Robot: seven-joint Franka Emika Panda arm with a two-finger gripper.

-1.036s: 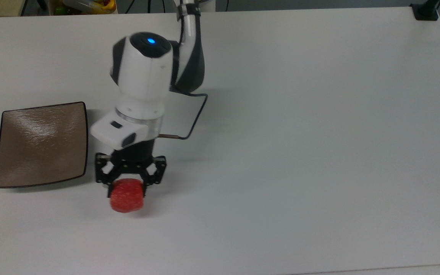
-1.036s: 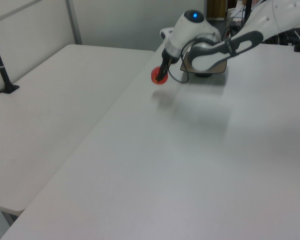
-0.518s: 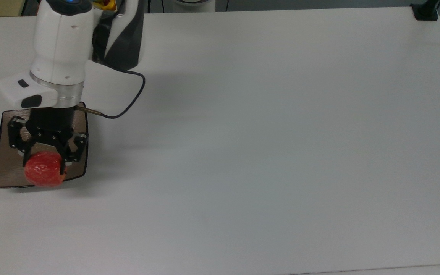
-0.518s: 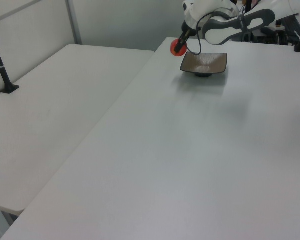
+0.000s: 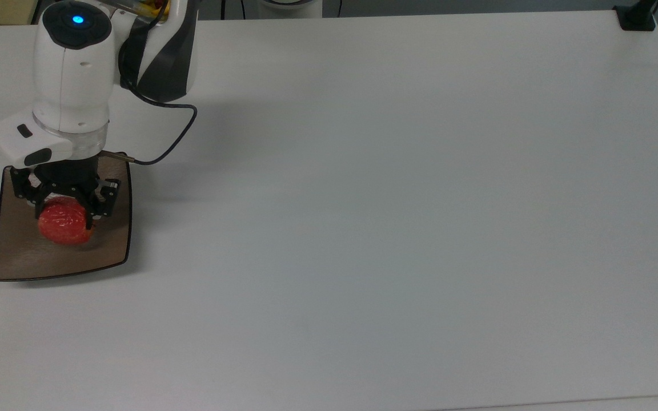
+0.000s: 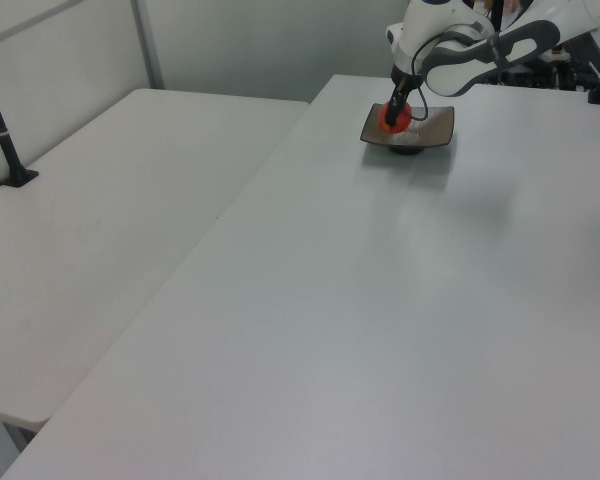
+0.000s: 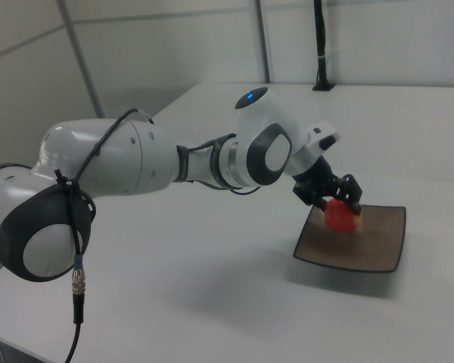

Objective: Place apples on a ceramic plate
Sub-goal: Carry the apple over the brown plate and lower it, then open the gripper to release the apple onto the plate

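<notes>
The black pincer (image 5: 65, 212) sits at the left edge of the top view, its fingers opening around the red apple (image 5: 65, 222), over the ceramic plate (image 5: 100, 251). Whether the apple touches the plate cannot be told. In the right view the pincer (image 7: 340, 206) is around the apple (image 7: 340, 216) above the far-left part of the plate (image 7: 378, 249), at the frame's lower right. In the left view the apple (image 6: 395, 117) shows as a red spot over the plate (image 6: 435, 125) near the top of the frame. The white arm (image 5: 72, 68) rises from the pincer toward the upper left of the top view, a thin black cable (image 5: 177, 140) looping beside it. The plate rests on the white surface (image 5: 392, 200), close to its left edge in the top view.
</notes>
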